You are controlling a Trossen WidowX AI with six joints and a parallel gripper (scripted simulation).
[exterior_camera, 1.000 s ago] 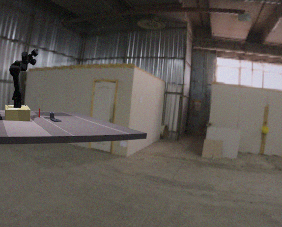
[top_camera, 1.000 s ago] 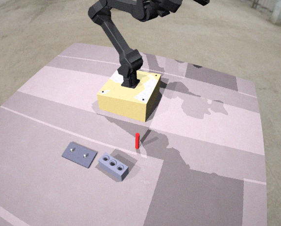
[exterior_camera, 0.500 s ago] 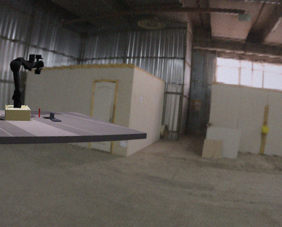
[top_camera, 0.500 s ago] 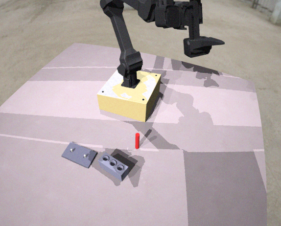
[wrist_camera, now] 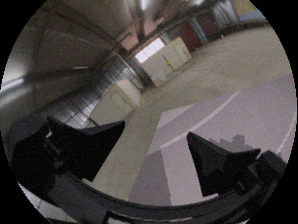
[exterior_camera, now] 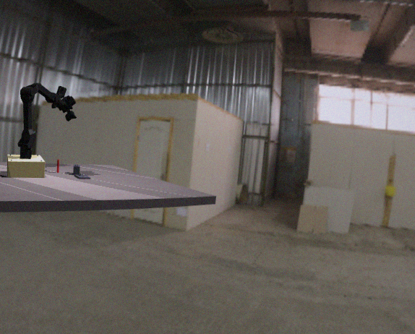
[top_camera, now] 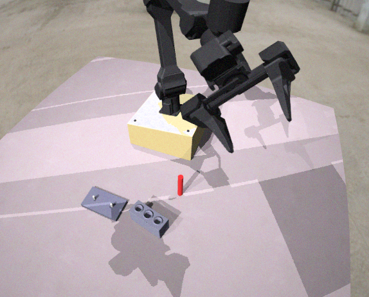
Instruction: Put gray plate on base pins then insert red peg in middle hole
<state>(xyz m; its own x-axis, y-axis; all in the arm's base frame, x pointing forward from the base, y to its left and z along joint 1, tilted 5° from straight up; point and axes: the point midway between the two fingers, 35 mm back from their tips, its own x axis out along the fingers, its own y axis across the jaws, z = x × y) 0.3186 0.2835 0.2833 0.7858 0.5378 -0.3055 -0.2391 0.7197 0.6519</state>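
Note:
The gray plate (top_camera: 146,222) (exterior_camera: 76,169), a thick bar with three holes facing up, sits on the table beside the base, not on its pins. The flat gray base (top_camera: 103,209) (exterior_camera: 82,177) lies left of it in the top view, with two light pins pointing up. The red peg (top_camera: 180,185) (exterior_camera: 58,165) stands upright on the table, apart from the plate and nearer the arm's mount. My gripper (top_camera: 260,135) (wrist_camera: 157,130) is wide open and empty, high above the table. The plate, base and peg do not show in the wrist view.
The arm stands on a yellow box (top_camera: 160,141) (exterior_camera: 26,169) with a whitish top, behind the peg in the top view. The pinkish table (top_camera: 67,154) (exterior_camera: 129,191) (wrist_camera: 209,122) has its edge in all views. Shadows of the arm fall across it.

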